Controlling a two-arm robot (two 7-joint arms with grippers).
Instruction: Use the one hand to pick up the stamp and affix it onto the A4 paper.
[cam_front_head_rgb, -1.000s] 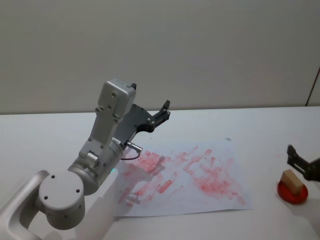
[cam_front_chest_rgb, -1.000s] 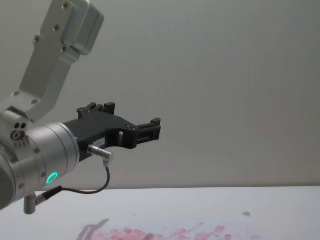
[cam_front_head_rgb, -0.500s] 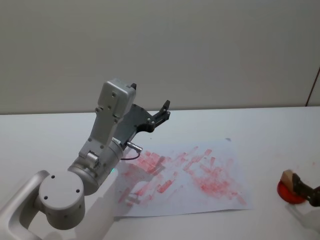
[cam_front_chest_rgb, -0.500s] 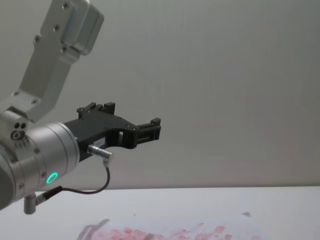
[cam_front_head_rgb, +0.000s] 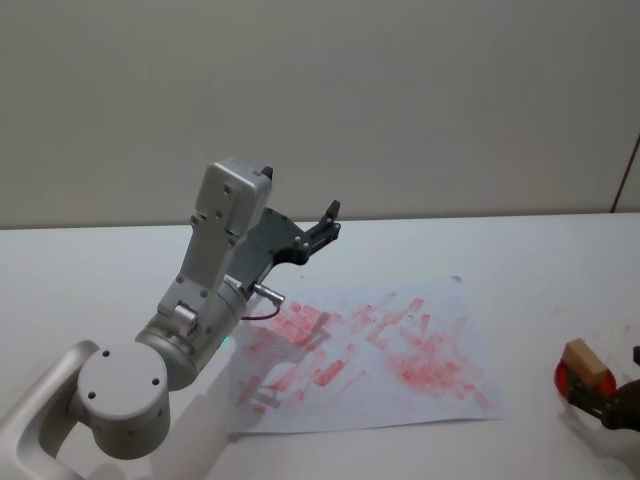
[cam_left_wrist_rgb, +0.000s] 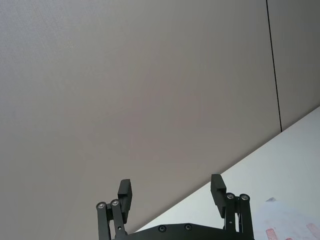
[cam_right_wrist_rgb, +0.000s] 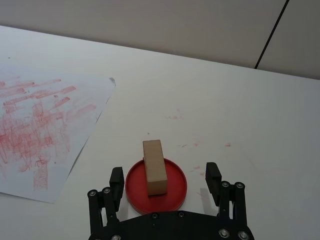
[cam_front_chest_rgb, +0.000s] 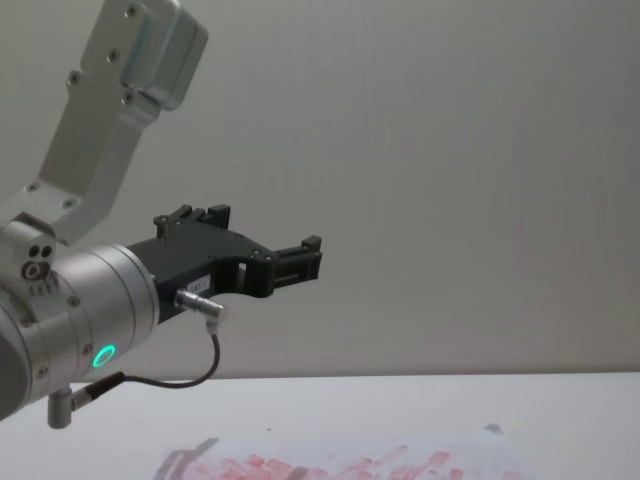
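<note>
On the left we see the left gripper (cam_front_head_rgb: 325, 222) held up in the air over the far left part of the table (cam_front_head_rgb: 520, 260). Its fingers are spread apart with nothing between them. In the middle of the table lies the A4 paper (cam_front_head_rgb: 380, 345), white with lots of smudgy red marks. Near the table's right edge the stamp (cam_front_head_rgb: 586, 362), a small light brown wooden block, lies on a round red pad (cam_right_wrist_rgb: 135, 192). The right gripper (cam_right_wrist_rgb: 165, 175) is just beside the pad, open wide, holding nothing.

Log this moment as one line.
right gripper open near stamp | stamp on red pad, ungripped | paper flat | left gripper open, aloft
</note>
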